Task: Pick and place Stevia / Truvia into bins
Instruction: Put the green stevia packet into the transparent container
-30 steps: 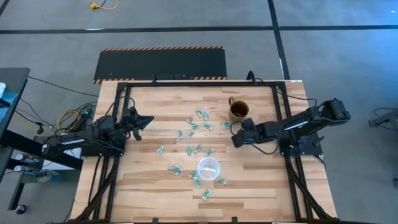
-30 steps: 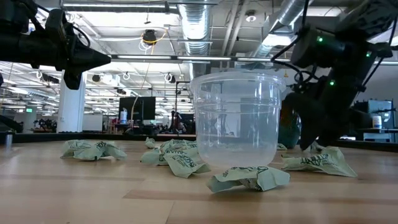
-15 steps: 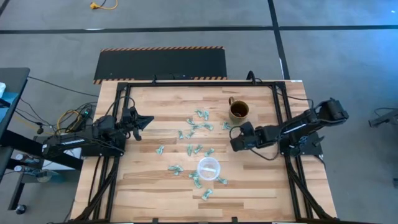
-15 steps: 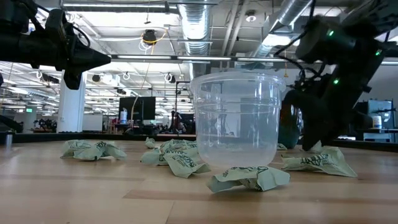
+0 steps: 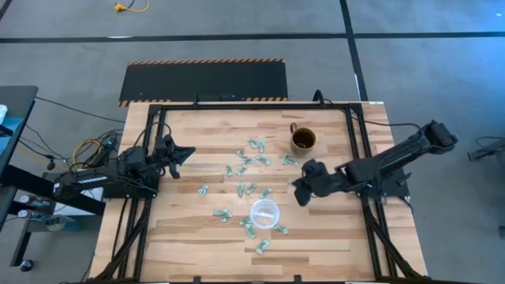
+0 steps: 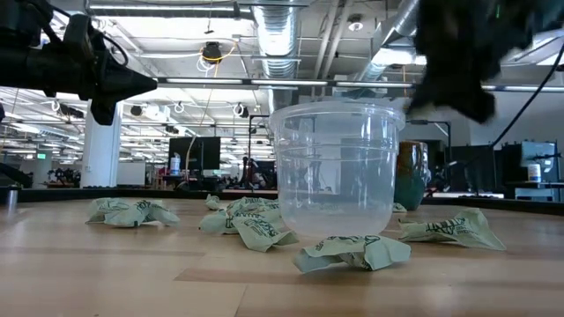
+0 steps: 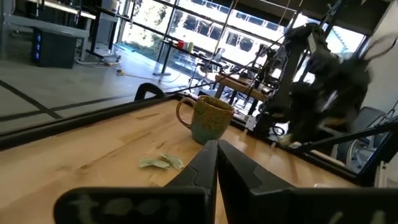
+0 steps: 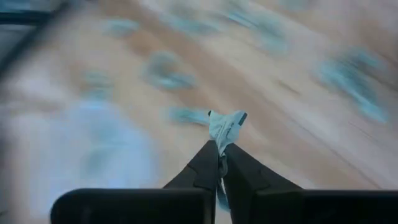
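Sachets lay scattered over the table, some close around the clear cup, which stood empty. One sachet was pinched between the clenched fingers of the right gripper, raised above the table just beside the cup. The left gripper waited at the table's left, fingers closed on nothing. A mug stood beyond.

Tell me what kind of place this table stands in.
Likely an open-plan robotics lab or workshop: exposed ceiling ducts, a bare concrete floor with a hazard-striped mat, and more workbenches behind the wooden table.
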Tool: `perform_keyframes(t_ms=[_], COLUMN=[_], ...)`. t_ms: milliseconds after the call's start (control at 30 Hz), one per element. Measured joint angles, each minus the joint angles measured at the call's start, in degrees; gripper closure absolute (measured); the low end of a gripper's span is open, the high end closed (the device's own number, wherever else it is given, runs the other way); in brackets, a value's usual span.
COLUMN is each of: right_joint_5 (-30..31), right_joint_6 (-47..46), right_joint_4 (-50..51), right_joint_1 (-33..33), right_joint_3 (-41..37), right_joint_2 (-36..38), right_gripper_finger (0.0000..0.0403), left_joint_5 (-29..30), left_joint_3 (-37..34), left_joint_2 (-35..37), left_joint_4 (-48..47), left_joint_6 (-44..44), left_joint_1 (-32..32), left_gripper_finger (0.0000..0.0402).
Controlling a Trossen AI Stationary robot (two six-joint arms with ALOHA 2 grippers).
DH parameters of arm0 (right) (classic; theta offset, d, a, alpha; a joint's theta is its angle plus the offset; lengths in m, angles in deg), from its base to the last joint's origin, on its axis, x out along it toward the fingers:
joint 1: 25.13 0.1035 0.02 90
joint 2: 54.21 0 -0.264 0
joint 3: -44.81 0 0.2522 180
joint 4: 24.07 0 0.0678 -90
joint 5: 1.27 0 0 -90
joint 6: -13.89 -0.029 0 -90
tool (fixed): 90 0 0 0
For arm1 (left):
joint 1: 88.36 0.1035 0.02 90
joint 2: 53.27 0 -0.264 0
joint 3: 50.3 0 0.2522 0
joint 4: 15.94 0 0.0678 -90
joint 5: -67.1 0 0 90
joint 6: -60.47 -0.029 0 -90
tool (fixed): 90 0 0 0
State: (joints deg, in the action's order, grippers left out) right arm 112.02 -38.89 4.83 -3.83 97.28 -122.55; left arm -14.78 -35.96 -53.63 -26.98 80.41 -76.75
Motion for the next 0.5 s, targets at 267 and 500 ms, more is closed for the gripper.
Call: perform_keyframes(t_ms=[267,500], right_joint_5=[-4.9,-11.1], right_joint_6=[13.5,17.4], right_joint_4=[-3.0,-2.1], right_joint_1=[2.7,2.7], right_joint_3=[10.9,15.8], right_joint_2=[-2.7,-11.9], right_gripper_finger=[0.0392,0.0399], left_joint_5=[0.0,0.0], left_joint_3=[0.0,0.0], left_joint_2=[0.0,0.0], left_joint_4=[0.0,0.1], left_joint_6=[-12.1,-17.3], left_joint_1=[0.0,0.0], left_gripper_finger=[0.0401,0.0401])
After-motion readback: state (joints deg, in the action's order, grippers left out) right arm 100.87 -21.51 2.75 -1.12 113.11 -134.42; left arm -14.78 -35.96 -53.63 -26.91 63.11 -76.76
